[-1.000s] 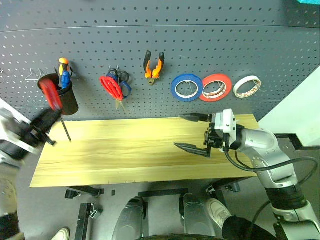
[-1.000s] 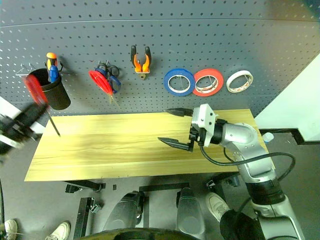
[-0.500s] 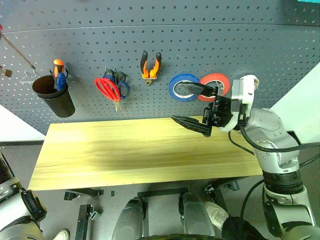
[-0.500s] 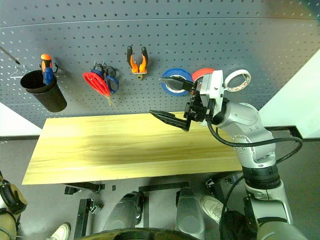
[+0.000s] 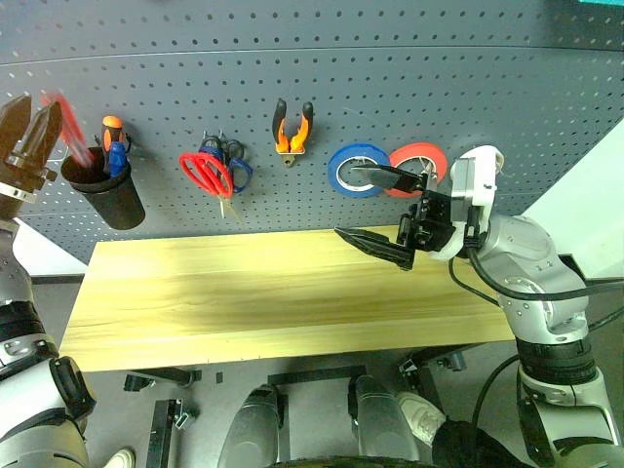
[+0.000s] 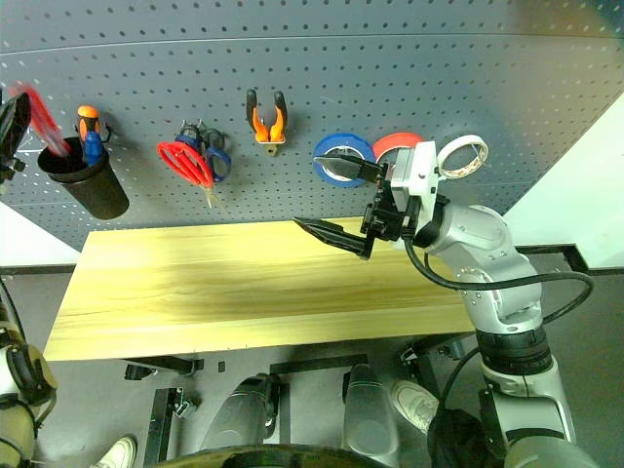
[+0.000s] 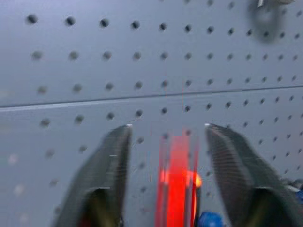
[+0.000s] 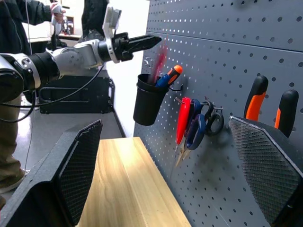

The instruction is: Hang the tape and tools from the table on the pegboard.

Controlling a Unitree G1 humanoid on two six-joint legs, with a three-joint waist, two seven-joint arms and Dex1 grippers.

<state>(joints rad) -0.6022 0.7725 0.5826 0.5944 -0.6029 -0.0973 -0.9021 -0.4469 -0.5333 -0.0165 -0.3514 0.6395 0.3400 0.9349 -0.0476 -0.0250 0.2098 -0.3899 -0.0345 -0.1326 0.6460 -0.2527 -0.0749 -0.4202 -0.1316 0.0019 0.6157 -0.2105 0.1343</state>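
Hung on pegboard (image 5: 390, 88): tape (image 5: 485, 156), pliers (image 5: 293, 127), red scissors (image 5: 207, 174); red screwdriver (image 5: 66, 122) dropping into cup (image 5: 102, 190) between parted left fingers (image 5: 18, 132); right fingers (image 5: 375, 210) wide, empty; worktop (image 5: 244, 292) bare.

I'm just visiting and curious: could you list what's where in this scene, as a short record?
pegboard: dark grey, behind the table
table: light wood top
black cup: hangs far left, orange-and-blue screwdriver inside
red screwdriver: blurred, at the cup's mouth
left gripper: open, just above the cup
scissors: red pair over blue pair
pliers: hung
tape rolls: blue, red-orange, whitish
right gripper: open, holding nothing
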